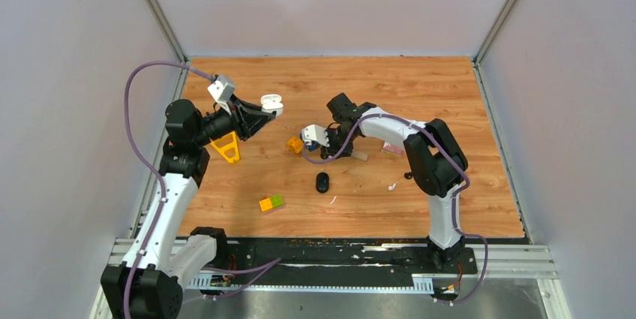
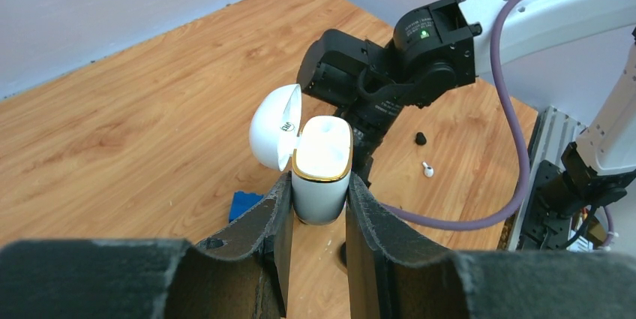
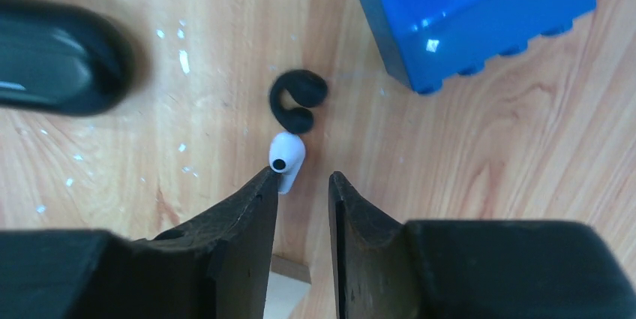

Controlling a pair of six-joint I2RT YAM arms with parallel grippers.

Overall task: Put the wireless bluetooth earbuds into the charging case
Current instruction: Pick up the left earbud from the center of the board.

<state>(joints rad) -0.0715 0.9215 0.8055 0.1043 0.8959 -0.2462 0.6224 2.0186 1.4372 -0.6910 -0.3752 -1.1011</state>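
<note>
Just short of the blue block (image 3: 480,19), toward the arm bases: a black oval object (image 1: 322,182) lies on the table (image 1: 450,109); no writing shows on it.
Right gripper (image 3: 300,180): hangs low just short of the blue block, jaws a little spread, nothing between them.
White bud (image 3: 286,155): on the table, touching the tip of one jaw rather than lying between the pair.
Black bud (image 3: 298,101): just beyond the white bud, perhaps touching it.
Risk at the buds: closing from here would likely clip only the white bud's edge and flick it away, or nudge the black bud.
Second white bud (image 2: 427,170) and second black bud (image 2: 420,138): loose on the table, well apart from the blue block, on the right arm's side.
Left gripper (image 2: 319,184): pinching the white charging case (image 2: 321,161) by its body, above the table beyond the blue block, lid (image 2: 274,127) open.
Risk at the case: its smooth shell may slip or twist in the grip when a bud is pressed in.
Writing: a small dark mark inside the lid, too small to read.
</note>
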